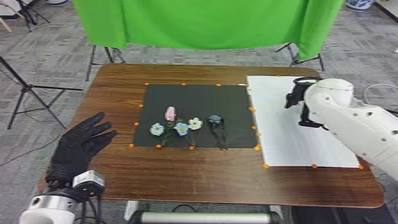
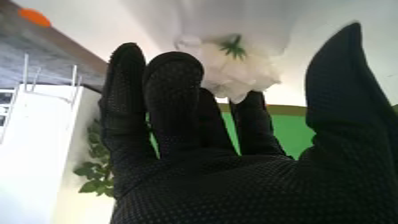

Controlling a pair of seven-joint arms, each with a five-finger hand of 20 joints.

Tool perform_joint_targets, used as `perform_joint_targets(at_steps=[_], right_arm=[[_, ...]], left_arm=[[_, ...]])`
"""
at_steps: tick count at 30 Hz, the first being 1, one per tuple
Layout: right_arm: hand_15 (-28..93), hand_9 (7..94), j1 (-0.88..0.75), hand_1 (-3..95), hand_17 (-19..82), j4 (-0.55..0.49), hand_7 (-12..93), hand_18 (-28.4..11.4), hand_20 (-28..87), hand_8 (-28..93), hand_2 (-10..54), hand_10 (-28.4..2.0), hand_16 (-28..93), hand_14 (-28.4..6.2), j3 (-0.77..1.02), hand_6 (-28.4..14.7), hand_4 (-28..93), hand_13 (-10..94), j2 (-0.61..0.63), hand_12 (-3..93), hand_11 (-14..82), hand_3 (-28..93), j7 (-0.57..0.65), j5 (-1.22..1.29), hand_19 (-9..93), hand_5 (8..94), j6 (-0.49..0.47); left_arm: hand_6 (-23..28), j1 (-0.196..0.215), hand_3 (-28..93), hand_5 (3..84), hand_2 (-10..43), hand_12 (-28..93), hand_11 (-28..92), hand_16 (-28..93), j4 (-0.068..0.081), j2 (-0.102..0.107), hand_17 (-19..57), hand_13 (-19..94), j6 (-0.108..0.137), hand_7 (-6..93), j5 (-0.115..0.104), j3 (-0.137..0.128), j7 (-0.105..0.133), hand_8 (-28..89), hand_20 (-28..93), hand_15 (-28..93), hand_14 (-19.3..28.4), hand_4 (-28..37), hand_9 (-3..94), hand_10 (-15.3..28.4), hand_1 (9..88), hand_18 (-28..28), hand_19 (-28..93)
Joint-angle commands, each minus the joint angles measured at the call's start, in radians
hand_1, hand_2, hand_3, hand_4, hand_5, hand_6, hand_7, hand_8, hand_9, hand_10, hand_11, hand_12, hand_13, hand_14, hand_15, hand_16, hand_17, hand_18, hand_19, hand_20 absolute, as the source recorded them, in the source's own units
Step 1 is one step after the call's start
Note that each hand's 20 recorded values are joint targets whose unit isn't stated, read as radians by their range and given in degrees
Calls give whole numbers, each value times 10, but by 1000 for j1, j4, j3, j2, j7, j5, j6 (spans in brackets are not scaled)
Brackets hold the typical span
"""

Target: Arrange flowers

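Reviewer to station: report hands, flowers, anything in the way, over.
Left hand open, table's left edge. Right hand open by white flower. More flowers on black mat; right arm hides part of white sheet.

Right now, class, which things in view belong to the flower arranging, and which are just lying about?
For the job:
- pink, white and blue flowers
- black mat beneath them
- white-petalled flower near the right hand
- white sheet

Just about:
- bright green hanging cloth
- black metal tripod stands
- green leafy plant
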Motion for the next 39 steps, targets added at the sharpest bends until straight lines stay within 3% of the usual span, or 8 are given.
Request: perform_joint_targets(at_steps=[1,6,8,11,18,25,39], right_arm=[[854,629,26,367,325,-21,240,-205,162,-171,-65,-109,90,-57,-188,-16,-280,708,72,127,260,900,15,-78,932,516,246],[823,889,50,518,380,-73,364,-193,201,-70,-94,-62,141,-26,-305,18,-282,793,118,319,140,815,19,-129,932,722,519],[819,913,69,533,394,-114,359,-193,213,-59,-95,-62,147,-22,-352,22,-283,814,133,323,143,811,35,-139,932,752,620],[818,927,57,540,407,-171,338,-188,222,-51,-95,-65,152,-17,-343,19,-283,826,121,323,143,815,23,-197,932,778,687],[819,933,-39,543,416,-274,319,-187,230,-37,-95,-68,158,-16,-225,15,-283,830,40,328,138,818,-51,-272,932,791,621],[817,933,-84,543,415,-292,314,-187,233,-32,-95,-69,161,-21,-235,14,-283,827,-24,330,135,819,-58,-287,932,791,578],[814,931,-150,543,410,-331,312,-189,234,-28,-95,-69,161,-27,-224,13,-283,822,-47,330,136,820,-30,-325,932,789,549]], left_arm=[[109,13,836,386,52,83,258,-109,0,-10,-91,265,-6,147,0,1,2,-101,-68,508,272,-195,346,198,243,239,601],[109,22,836,385,52,84,258,-109,0,-12,-92,265,-6,147,-1,4,3,-101,-68,507,273,-195,347,198,243,239,601],[109,25,836,385,52,84,258,-109,0,-14,-92,265,-8,146,2,-1,0,-101,-68,508,272,-196,347,198,244,239,601],[109,34,835,386,53,84,259,-109,-4,-14,-91,265,-5,146,1,-10,0,-101,-68,508,273,-195,347,198,243,239,601],[109,18,834,386,54,83,259,-109,-1,-7,-91,265,-13,146,4,-6,-9,-101,-68,507,273,-195,347,198,243,239,602],[109,9,834,386,54,83,259,-110,1,-13,-91,265,-23,147,9,-10,-28,-101,-69,508,272,-195,347,198,243,239,601],[109,14,835,386,53,83,258,-110,-2,-13,-91,264,-16,146,6,-8,-26,-101,-69,508,273,-195,347,199,243,239,601]])
